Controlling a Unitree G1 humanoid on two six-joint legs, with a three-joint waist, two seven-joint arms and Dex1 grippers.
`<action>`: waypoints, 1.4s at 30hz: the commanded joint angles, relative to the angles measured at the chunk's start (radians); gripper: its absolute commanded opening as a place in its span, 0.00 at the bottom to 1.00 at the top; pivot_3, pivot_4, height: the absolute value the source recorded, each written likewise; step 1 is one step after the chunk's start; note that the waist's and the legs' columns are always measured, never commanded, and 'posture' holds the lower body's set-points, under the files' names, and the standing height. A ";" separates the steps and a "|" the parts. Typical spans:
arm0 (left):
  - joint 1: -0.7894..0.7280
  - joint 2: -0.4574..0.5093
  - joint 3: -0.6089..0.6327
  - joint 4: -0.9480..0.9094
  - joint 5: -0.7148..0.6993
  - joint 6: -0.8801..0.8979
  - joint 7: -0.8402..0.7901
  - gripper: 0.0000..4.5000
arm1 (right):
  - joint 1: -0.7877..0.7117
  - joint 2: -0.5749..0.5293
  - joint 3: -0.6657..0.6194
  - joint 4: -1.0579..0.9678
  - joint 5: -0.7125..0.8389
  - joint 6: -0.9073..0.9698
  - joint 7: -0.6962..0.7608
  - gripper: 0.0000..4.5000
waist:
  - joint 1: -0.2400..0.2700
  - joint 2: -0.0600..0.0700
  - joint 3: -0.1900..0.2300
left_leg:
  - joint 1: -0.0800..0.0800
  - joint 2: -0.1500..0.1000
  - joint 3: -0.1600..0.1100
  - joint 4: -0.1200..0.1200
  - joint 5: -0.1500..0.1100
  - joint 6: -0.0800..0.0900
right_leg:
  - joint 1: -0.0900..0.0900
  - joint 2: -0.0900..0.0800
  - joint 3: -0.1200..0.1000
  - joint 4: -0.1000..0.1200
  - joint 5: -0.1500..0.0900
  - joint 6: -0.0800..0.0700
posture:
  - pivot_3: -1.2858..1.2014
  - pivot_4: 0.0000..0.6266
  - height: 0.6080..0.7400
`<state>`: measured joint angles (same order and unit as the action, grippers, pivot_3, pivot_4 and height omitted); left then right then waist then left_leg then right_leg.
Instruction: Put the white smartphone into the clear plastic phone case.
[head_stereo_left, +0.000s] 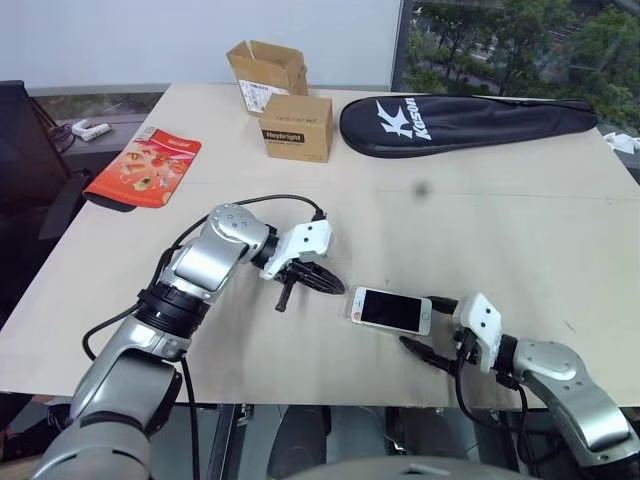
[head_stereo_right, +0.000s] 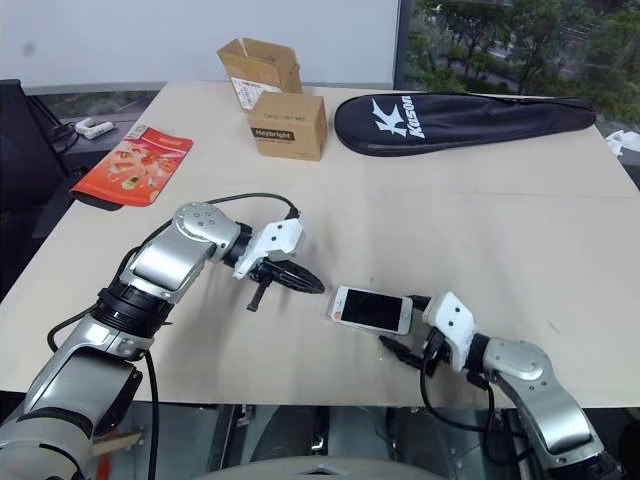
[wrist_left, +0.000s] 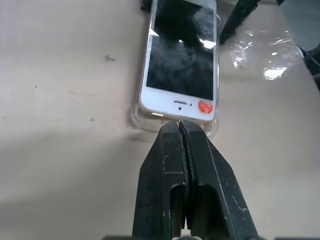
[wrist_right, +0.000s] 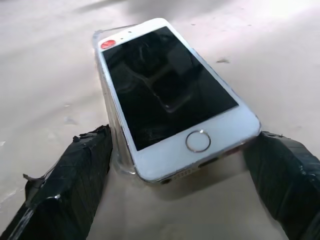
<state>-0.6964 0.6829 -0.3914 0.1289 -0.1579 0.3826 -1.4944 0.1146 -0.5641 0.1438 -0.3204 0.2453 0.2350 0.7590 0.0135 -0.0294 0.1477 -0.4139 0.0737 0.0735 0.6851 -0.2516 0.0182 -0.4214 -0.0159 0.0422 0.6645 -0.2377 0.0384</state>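
the white smartphone (wrist_right: 170, 97) lay on the clear plastic phone case (wrist_left: 137, 116) on the surface (head_stereo_left: 500, 220), its home-button end apparently unseated. left gripper (wrist_left: 180, 125) clenched empty at its top end; right gripper (wrist_right: 180, 175) released, straddling the other. stiff, slick, probably light; best pressed along the edges.

Looks like an office or lab test room, not a home. A big plain beige table (head_stereo_left: 520, 230) stands before a bare white wall (head_stereo_left: 200, 40) and a large window (head_stereo_left: 520, 45) with trees outside (so an upper floor, prob.). Odd bits are parked at the far edge: two small cardboard boxes (head_stereo_left: 297, 127), a black racket bag (head_stereo_left: 465, 123), a red snack packet (head_stereo_left: 150, 165). Black office chair (head_stereo_left: 22, 150) at the table's left side, by a sill w/ a small white item (head_stereo_left: 90, 127).
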 joint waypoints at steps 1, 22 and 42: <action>0.001 0.005 0.038 -0.008 -0.007 -0.011 0.023 0.00 | -0.036 -0.019 -0.044 0.051 -0.008 -0.012 0.003 0.99 | 0.000 0.000 0.000 | 0.000 0.000 0.000 0.000 0.000 0.000 | 0.000 0.000 0.000 0.000 0.000 0.000 | 0.52 0.24 0.94; 0.064 0.022 0.037 -0.024 -0.005 -0.003 0.033 0.00 | -0.102 -0.282 -0.182 -0.039 0.152 0.157 0.222 0.99 | -0.002 0.001 0.001 | 0.000 0.000 -0.001 -0.001 0.000 0.000 | 0.000 0.001 -0.001 -0.001 0.000 0.001 | 0.52 0.24 0.94; 0.092 -0.069 -0.005 -0.002 0.039 -0.017 0.107 0.00 | -0.441 -0.057 0.130 -0.039 0.072 0.321 0.091 0.02 | 0.001 0.001 0.001 | -0.002 0.000 -0.001 -0.002 -0.001 0.001 | -0.001 0.000 -0.001 -0.002 0.001 0.004 | 0.52 0.24 0.94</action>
<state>-0.6062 0.6157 -0.4017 0.1398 -0.1206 0.3696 -1.3921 -0.2917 -0.6358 0.2669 -0.3669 0.3432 0.5820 0.8612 0.0143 -0.0282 0.1486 -0.4157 0.0736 0.0726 0.6836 -0.2521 0.0190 -0.4219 -0.0156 0.0414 0.6626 -0.2363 0.0422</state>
